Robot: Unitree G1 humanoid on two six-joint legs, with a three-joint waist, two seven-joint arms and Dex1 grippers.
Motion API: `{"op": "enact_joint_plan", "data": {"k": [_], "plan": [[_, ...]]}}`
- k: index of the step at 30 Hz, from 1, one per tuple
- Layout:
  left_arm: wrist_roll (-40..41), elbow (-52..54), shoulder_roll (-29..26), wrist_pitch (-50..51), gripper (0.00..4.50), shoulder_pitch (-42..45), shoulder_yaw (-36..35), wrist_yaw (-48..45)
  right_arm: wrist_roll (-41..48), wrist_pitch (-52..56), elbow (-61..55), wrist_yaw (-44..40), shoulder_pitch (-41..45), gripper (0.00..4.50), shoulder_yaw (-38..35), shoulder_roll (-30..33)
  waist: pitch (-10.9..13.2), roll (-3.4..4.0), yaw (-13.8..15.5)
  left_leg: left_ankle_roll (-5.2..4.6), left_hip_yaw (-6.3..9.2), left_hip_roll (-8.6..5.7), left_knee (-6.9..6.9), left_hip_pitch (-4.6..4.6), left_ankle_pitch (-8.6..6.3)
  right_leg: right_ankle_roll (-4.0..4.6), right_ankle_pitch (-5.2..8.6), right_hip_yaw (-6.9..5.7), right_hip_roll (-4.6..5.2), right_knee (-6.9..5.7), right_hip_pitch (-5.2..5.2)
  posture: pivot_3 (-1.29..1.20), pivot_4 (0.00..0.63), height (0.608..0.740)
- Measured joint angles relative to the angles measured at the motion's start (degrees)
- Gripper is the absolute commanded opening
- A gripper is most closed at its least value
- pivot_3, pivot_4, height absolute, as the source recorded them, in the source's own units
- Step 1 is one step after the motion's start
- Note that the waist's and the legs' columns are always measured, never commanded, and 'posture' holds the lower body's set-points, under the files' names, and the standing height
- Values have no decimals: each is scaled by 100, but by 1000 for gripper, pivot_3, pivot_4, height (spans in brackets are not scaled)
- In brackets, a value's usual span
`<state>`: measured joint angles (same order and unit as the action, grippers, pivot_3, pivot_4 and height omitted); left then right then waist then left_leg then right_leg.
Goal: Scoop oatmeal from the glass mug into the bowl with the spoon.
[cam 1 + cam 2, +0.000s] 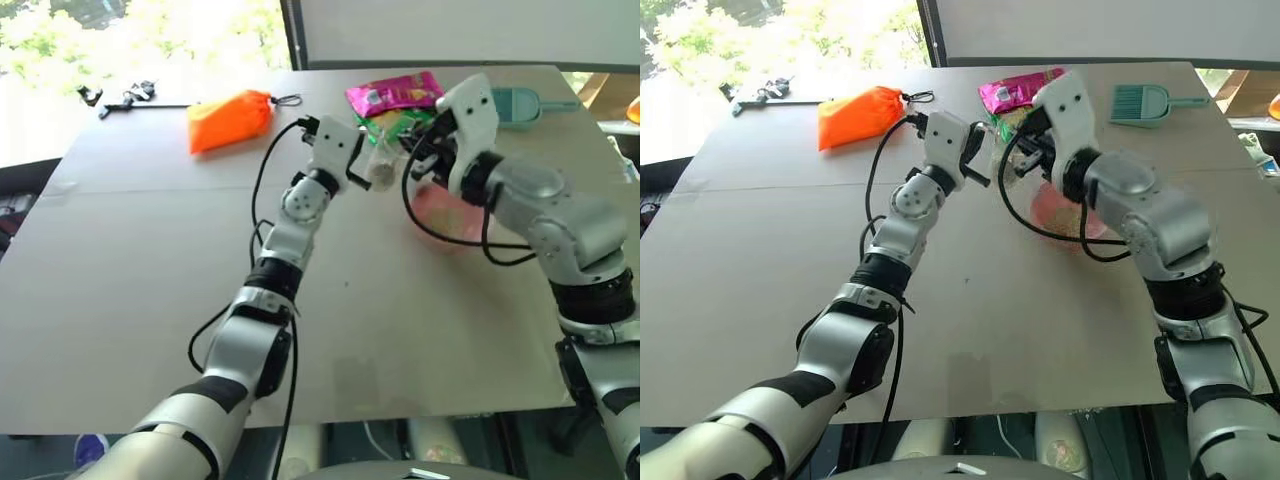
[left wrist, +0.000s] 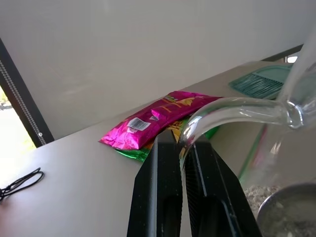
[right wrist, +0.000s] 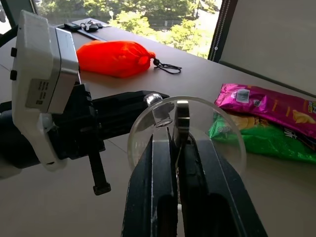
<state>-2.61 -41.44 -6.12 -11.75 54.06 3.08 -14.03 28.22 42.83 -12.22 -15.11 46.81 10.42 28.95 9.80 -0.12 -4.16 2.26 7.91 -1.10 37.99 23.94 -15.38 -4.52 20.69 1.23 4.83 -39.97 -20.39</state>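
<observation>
Mug held up over the table, spoon meeting it at the rim.

Left gripper (image 2: pixel 180 163) is clamped on the handle of the glass mug (image 1: pixel 383 160), holding it in the air just left of the pink bowl (image 1: pixel 1065 215). Right gripper (image 3: pixel 175 148) is pinched tight on the spoon (image 3: pixel 181 121); the spoon's end sits at the mug's round mouth. Oatmeal (image 2: pixel 256 195) lies in the bottom of the mug, and pale flakes show in the bowl too. The bowl rests on the table (image 1: pixel 150 260) beneath the right wrist, partly hidden by that arm. Behind the mug: pink snack packet (image 1: pixel 395 93) on a green packet (image 3: pixel 247 133); teal dustpan (image 1: pixel 1140 103) far right; orange pouch (image 1: pixel 230 120) far left. Both forearms reach forward and converge, grippers nearly facing.
</observation>
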Motion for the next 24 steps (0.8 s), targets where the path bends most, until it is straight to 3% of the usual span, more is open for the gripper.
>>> {"op": "enact_joint_plan", "data": {"k": [8, 14, 24], "plan": [[-4, 3, -32, -36, 108, -41, -14, -75, -237, 30, 146, -235, -4, 0, -208, -347, 0, 0, 20, 0, 8, -7, 21, 0, 0, 0, 0, -4, 6, 0, 1, 0, 150, 740], [-55, 35, -82, -101, 108, -59, -16, -100, 630, 1332, 428, 71, 245, 0, -1404, -1107, 0, 1, 19, 1, 13, -7, 23, 0, 1, 0, 0, -7, 5, -8, 2, 0, 150, 740], [-51, 43, -120, -119, 108, -61, -38, -99, 1313, 2462, 1004, 849, 775, 0, -2896, -1661, -1, 2, 15, 1, 12, -10, 27, 0, 1, 0, 0, -6, 8, -51, 0, 0, 150, 740]]}}
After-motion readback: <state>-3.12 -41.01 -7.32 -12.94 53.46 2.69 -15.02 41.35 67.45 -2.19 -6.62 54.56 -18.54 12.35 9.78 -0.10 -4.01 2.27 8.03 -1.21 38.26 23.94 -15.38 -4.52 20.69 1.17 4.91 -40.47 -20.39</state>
